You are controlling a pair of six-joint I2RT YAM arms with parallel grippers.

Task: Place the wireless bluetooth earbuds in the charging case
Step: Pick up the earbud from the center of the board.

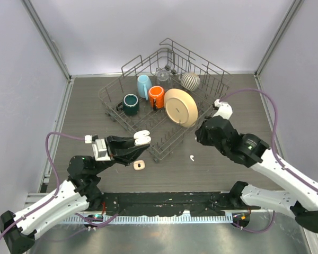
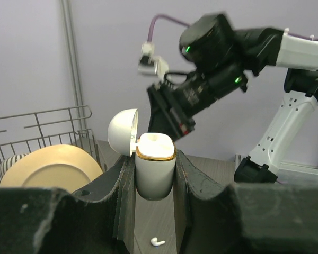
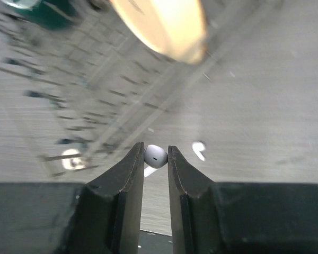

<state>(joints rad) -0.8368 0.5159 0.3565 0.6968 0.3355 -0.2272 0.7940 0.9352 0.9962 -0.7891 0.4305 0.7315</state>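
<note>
My left gripper (image 2: 155, 161) is shut on the white charging case (image 2: 155, 174), which stands upright with a gold rim and its lid (image 2: 122, 132) swung open to the left. From above, the case (image 1: 142, 137) sits at the tips of the left gripper (image 1: 134, 144), held above the table in front of the rack. My right gripper (image 3: 156, 153) is shut on a white earbud (image 3: 156, 157), pinched by its rounded bud between the fingertips. Another earbud (image 1: 192, 157) lies loose on the table, below the right gripper (image 1: 200, 136); it shows as the earbud (image 3: 199, 150) and the earbud (image 2: 157, 242) in the wrist views.
A wire dish rack (image 1: 116, 90) stands at the back with a teal mug (image 1: 130, 103), a blue cup (image 1: 143, 84), an orange mug (image 1: 157, 97), a beige plate (image 1: 181, 107) and a striped cup (image 1: 190, 81). A small peach-and-white object (image 1: 139, 165) lies near the left gripper.
</note>
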